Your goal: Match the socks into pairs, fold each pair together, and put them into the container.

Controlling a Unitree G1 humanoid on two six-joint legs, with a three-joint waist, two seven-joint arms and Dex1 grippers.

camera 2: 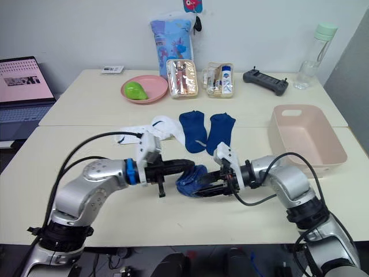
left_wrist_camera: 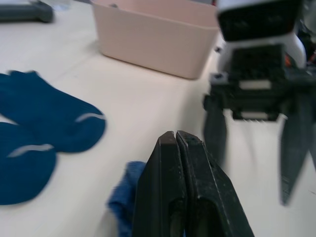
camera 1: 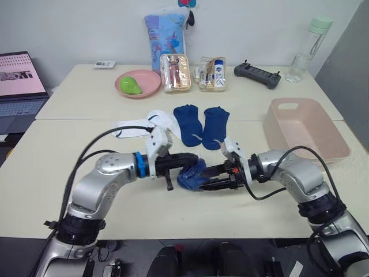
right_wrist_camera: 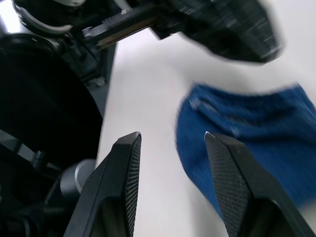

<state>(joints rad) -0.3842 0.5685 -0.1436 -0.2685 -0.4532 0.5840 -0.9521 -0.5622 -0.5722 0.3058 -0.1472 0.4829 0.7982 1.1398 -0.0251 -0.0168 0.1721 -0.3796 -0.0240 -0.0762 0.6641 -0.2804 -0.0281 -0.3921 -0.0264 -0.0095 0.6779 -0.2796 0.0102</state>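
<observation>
Sock bundle (camera 1: 192, 175) half behind fingers (camera 1: 183, 157)

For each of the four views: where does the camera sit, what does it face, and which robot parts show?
Left eye: head, looking down over the table; both arms, bunched blue sock between grippers.
Right eye: same scene, alongside; container at right.
Left wrist: along the shut left gripper toward the container; right gripper opposite.
Right wrist: along the open right gripper at the sock.
Shared: that sock.

Silver arms, blue wrist ring, white wrist housings, black cables, black jaws
</observation>
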